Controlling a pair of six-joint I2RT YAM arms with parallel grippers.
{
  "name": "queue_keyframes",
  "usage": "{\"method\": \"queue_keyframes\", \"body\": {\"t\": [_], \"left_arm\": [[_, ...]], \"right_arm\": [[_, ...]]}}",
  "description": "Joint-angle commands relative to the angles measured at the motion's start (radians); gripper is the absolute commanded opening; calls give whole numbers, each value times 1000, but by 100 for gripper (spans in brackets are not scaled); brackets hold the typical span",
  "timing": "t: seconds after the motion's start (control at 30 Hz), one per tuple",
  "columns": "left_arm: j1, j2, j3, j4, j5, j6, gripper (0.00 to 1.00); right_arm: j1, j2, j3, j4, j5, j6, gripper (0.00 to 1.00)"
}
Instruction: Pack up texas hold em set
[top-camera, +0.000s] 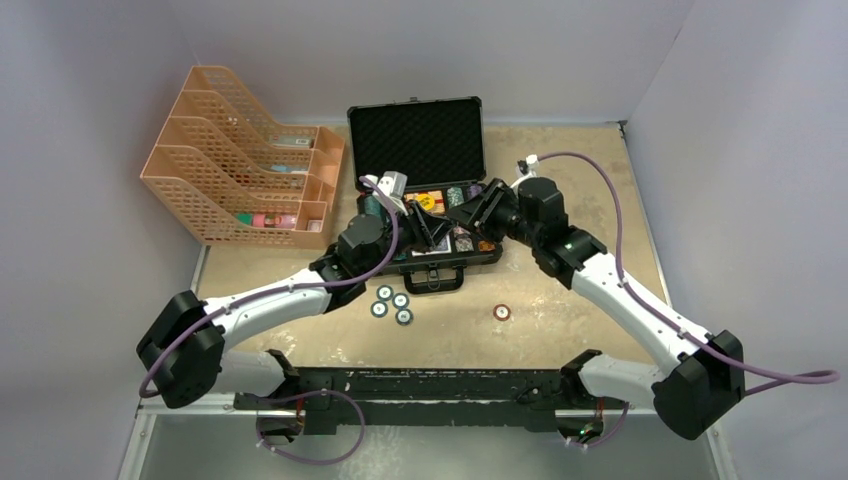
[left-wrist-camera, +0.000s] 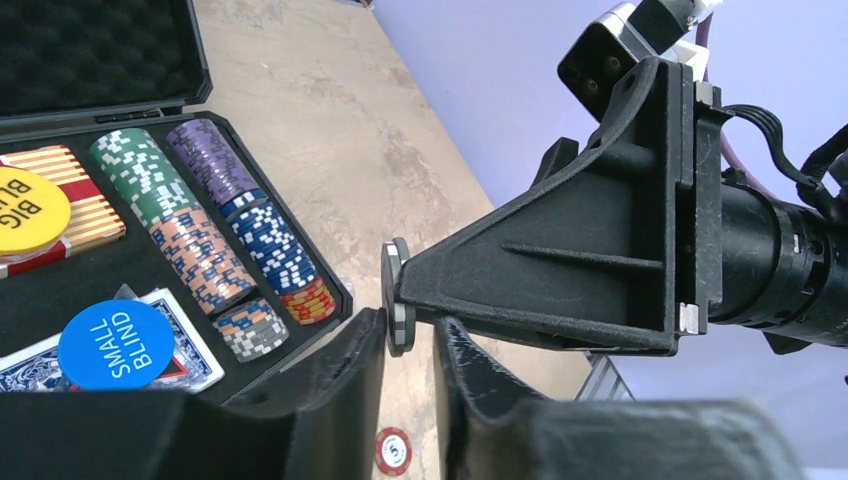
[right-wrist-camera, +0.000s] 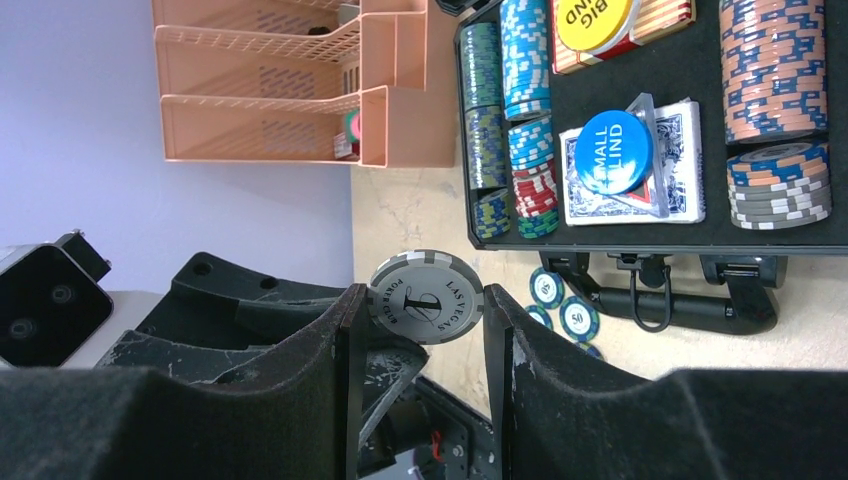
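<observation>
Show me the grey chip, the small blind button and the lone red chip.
grey chip (right-wrist-camera: 427, 297): right wrist view, its printed face.
small blind button (left-wrist-camera: 115, 343): left wrist view, its top face.
lone red chip (top-camera: 501, 311): top view, its middle.

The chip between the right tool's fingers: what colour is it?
The chip is grey with white edge marks; right wrist view shows it best.
</observation>
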Motion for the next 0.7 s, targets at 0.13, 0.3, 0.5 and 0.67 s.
{"method": "queue_keyframes", "body": {"t": [0.13, 0.3, 0.5, 0.67], "left_arm": [[-3, 12, 18, 84, 8, 43, 0], [-3, 12, 52, -14, 12, 137, 0], [-3, 77, 106, -134, 164, 236, 0], [-11, 204, 260, -389, 267, 357, 0]], "right_arm": [[1, -10, -24, 72, -34, 5, 43], [-42, -16, -3, 68, 22, -102, 71], [-169, 1, 22, 30, 29, -203, 78], [-348, -6, -76, 83, -126, -189, 77]]}}
